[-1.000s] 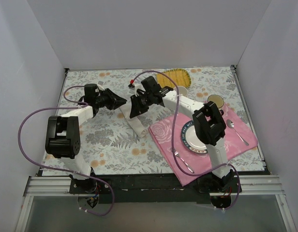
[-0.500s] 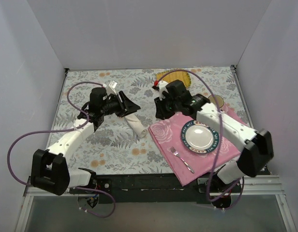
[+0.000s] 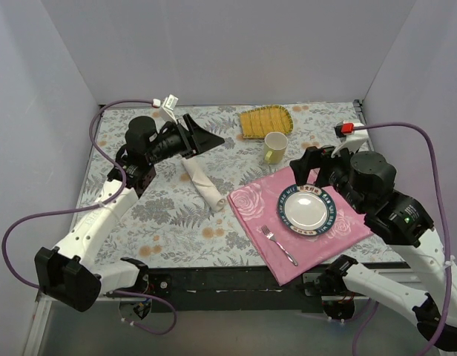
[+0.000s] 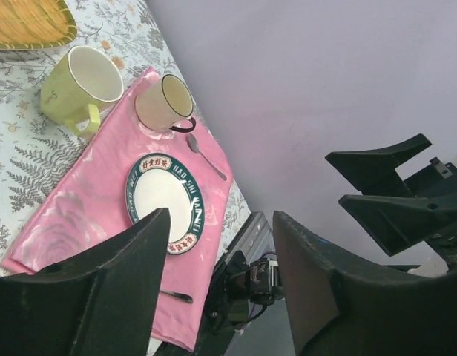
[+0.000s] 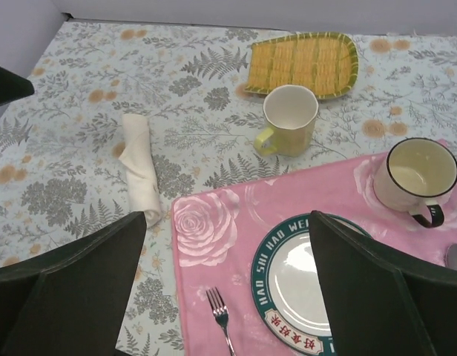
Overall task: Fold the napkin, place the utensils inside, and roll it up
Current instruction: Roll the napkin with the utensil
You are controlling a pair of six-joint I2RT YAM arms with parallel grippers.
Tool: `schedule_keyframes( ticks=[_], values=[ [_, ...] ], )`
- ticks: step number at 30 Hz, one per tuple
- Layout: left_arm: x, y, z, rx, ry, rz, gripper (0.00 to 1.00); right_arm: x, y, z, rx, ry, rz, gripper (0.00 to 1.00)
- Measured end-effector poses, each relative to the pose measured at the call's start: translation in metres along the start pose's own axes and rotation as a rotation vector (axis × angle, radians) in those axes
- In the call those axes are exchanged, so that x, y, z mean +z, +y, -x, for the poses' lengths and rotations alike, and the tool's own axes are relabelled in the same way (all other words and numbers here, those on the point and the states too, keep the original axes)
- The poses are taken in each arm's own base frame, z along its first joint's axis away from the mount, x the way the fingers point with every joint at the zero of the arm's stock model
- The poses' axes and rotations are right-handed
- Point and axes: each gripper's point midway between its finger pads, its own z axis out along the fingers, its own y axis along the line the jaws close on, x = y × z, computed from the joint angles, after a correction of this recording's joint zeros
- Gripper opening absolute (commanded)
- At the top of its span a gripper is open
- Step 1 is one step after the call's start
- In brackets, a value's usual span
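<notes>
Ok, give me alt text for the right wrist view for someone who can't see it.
A rolled cream napkin lies on the floral tablecloth, just left of a pink placemat holding a plate, fork and cream mug. Behind sit a yellow-green mug and yellow ribbed mat; the right claw hangs open, empty.

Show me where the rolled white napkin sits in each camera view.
Top external: napkin left of centre, beside the left corner of the pink mat.
Left wrist: not in it.
Right wrist: napkin at left, beside the mat.
Shared landmark: the yellow mug, in all three views.
</notes>
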Motion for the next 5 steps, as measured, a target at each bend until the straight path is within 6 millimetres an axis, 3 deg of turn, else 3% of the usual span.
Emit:
schedule_keyframes(
  ticks=[5],
  values=[
    [-0.0083,-0.0103,0.0028,0.006,-0.016,-0.007,0.75,-0.0112,-0.0087,-0.0090,0.032,-0.011,-0.018,0.99]
  ],
)
